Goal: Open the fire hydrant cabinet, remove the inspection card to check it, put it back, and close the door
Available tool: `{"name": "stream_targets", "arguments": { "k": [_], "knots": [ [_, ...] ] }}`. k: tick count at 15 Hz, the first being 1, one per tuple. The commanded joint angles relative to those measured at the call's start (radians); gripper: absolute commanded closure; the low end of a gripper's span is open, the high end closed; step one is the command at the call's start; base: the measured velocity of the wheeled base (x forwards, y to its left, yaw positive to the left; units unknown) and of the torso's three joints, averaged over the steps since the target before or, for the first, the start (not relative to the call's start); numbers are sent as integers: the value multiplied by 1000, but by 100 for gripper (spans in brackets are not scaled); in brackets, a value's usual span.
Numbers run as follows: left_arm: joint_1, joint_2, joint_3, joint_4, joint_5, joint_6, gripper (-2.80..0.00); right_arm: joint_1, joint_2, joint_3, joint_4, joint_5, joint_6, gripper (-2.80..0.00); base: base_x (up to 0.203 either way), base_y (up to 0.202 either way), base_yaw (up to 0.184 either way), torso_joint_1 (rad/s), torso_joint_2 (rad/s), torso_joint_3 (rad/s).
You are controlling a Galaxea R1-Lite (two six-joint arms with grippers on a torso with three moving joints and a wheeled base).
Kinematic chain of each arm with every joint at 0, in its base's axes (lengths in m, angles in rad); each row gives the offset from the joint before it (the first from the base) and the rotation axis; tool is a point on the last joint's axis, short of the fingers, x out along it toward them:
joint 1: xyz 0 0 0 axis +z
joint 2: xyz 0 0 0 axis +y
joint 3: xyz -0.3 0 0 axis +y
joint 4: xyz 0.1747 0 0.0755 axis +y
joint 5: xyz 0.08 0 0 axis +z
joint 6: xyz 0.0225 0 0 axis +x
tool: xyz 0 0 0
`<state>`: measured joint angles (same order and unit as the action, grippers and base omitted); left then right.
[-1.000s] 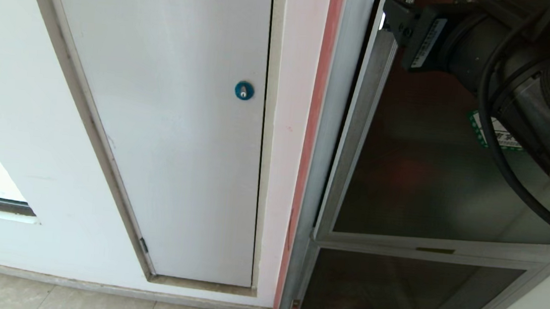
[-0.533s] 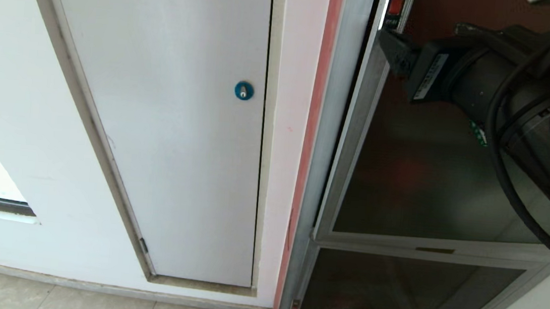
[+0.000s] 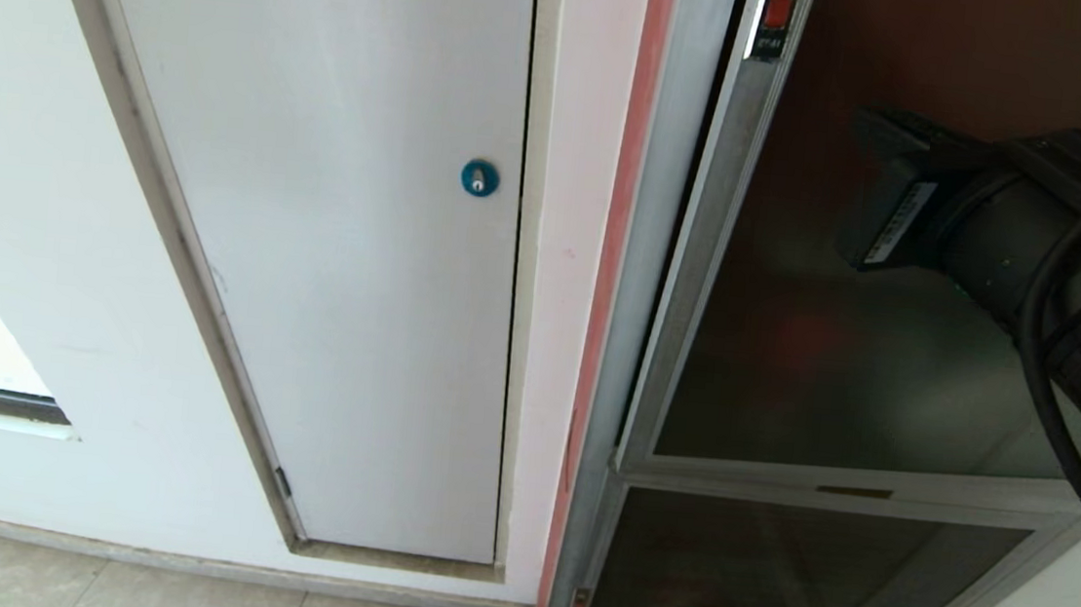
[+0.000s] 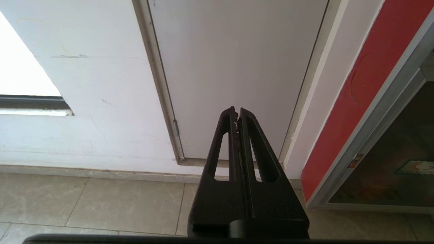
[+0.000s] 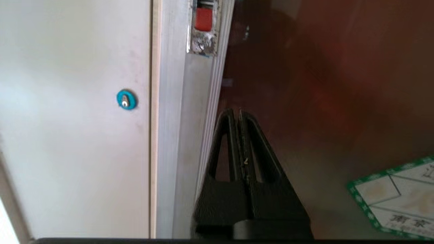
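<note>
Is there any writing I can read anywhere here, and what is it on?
"南京": on the green-edged sticker stuck to the glass door; its remaining characters are cut off.
White label on the right arm's wrist: print too small to read.
Strip under the red latch: too blurred to read.

Plain white panel door (image 3: 332, 227), round blue lock (image 3: 479, 178), seemingly tiled floor (image 4: 101, 200).
</note>
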<state>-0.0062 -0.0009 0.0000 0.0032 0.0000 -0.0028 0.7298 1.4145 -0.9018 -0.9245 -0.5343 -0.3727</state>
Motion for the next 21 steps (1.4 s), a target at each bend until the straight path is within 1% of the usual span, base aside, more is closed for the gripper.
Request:
{"name": "stream_targets", "arguments": {
  "k": [1, 4, 7, 12, 17, 21],
  "knots": [
    [0, 1, 2, 0, 0, 0, 0, 0, -33, 31, -4, -6, -3, 0, 0, 0, 0, 0, 0, 0],
    [0, 1, 2, 0, 0, 0, 0, -10, -63, 74, 2, -23, -3, 0, 0, 0, 0, 0, 0, 0],
    [0, 1, 2, 0, 0, 0, 0, -23, -81, 97, 4, -79, -6, 0, 0, 0, 0, 0, 0, 0],
    [0, 1, 2, 0, 0, 0, 0, -35, -127, 119, 9, -137, -11, 0, 0, 0, 0, 0, 0, 0],
    [0, 1, 2, 0, 0, 0, 0, -154, -162, 144, 8, -138, -11, 0, 0, 0, 0, 0, 0, 0],
    [0, 1, 2, 0, 0, 0, 0, -311, -230, 170, 7, -137, -9, 0, 0, 0, 0, 0, 0, 0]
  ]
}}
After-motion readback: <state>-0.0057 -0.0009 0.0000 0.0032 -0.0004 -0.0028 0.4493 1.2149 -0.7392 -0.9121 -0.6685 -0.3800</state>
